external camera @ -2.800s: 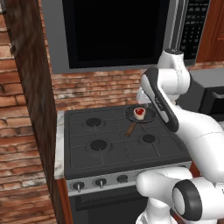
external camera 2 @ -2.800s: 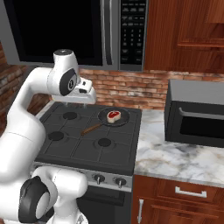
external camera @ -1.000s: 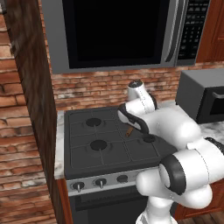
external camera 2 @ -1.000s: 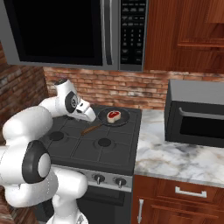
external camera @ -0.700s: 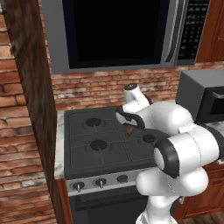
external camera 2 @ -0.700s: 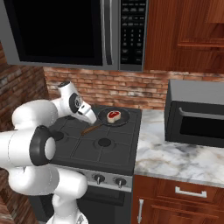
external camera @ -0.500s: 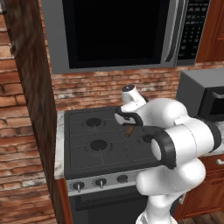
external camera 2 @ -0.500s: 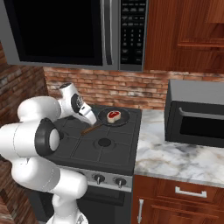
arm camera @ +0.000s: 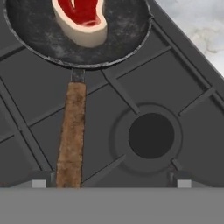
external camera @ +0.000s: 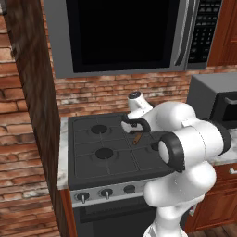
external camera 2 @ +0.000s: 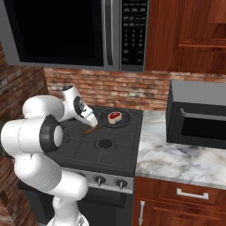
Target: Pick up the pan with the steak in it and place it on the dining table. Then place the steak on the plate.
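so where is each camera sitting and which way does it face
Left base view: behind the arm's left, looking forward and down at the stove; the white arm rises lower right.
Right base view: behind its right, facing the pan with the steak; arm lower left.
Hand view: on the hand, looking along the fingers at the pan's wooden handle.
Both base views share the stove and the microwave above.

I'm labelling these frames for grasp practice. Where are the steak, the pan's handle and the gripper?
steak (arm camera: 83,17), hand view, red top face.
pan handle (arm camera: 72,135), hand view, middle of the wooden shaft.
gripper (arm camera: 109,180), hand view, midway between the fingertips.
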